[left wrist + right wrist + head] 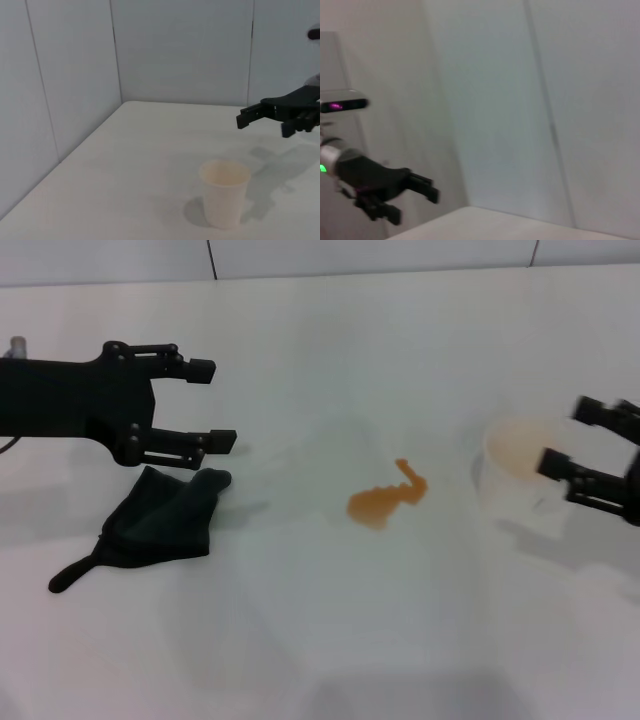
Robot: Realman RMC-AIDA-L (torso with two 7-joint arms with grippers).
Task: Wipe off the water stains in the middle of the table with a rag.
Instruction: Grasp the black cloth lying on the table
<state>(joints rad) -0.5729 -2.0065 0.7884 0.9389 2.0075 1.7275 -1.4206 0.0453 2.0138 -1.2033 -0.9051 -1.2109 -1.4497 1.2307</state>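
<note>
Two black grippers sit over the broad plain white smooth tabletop (300,660), one at each side of the head view. Nearest the camera, in the lower left of the frame, lies the soft black-teal rag (160,525), crumpled flat on the table with its narrow tail-like strip trailing toward the lower left corner. Just above it in the frame hovers the left gripper (210,405), its two fingers spread apart with nothing between them; the lower finger hangs high over the table, well clear of the rag. Near the centre of the frame, well apart from the rag, is the small orange-amber water stain (385,500), an irregular blotch with a thin arm reaching up and to the right. Right of the stain stands a white paper cup (520,475), upright; the left wrist view shows it in the lower middle (224,200). At the right edge of the head view the right gripper (575,440) has its fingers released and apart, beside the cup's rim and gripping nothing. A grey tiled wall strip (300,255) runs along the top.
</note>
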